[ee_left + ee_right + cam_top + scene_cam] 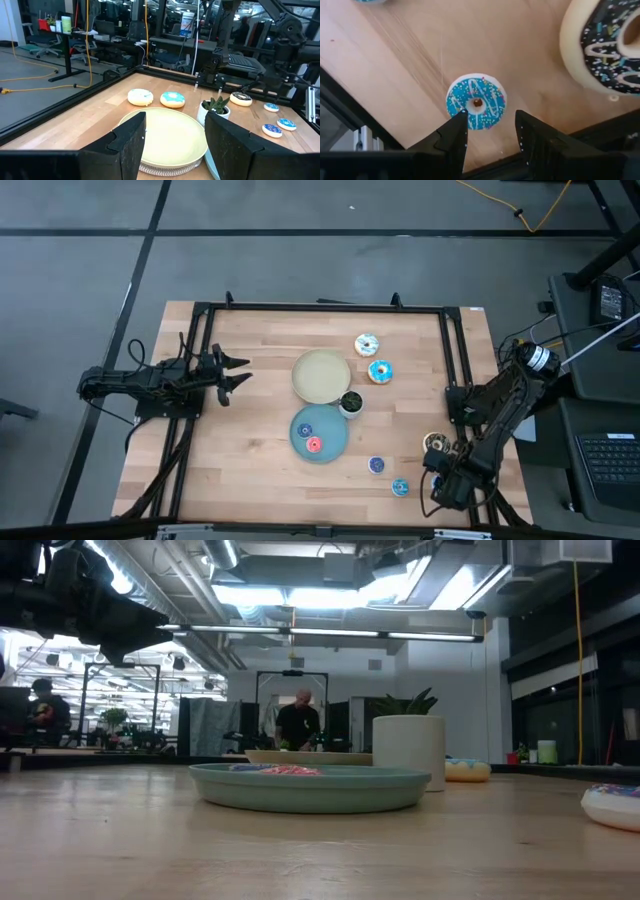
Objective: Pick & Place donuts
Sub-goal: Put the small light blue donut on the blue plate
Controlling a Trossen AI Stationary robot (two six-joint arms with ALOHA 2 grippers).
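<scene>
While the right gripper [490, 130] hangs over a tiny blue donut [476, 101] near the table's right front corner, its jaws stand apart with the ring showing just beyond the gap. To take it cleanly, I judge the gripper should centre the ring between the fingers [454, 135], come straight down until the tips reach the wood, and close gently across the ring, not on one edge, since so small and smooth a piece could squirt out sideways. The dark brown donut [605, 45] lies close by and should not be nudged.

The left gripper [175, 137] waits at the table's left side, jaws apart, facing the cream plate [170, 137]. Beyond that plate sit the white-iced donut [367, 344] and the light-blue-iced donut [380, 371], just beside each other. The blue plate [325, 452] holds a pink tiny donut [314, 444] and a blue one [305, 430]; another tiny blue ring [376, 465] lies on bare wood between that plate and the right arm.

From above, the right arm leaves its own gripper in sight. The brown donut is cut off in the right wrist view. At table height the donuts on the blue plate are barely visible over its rim.
</scene>
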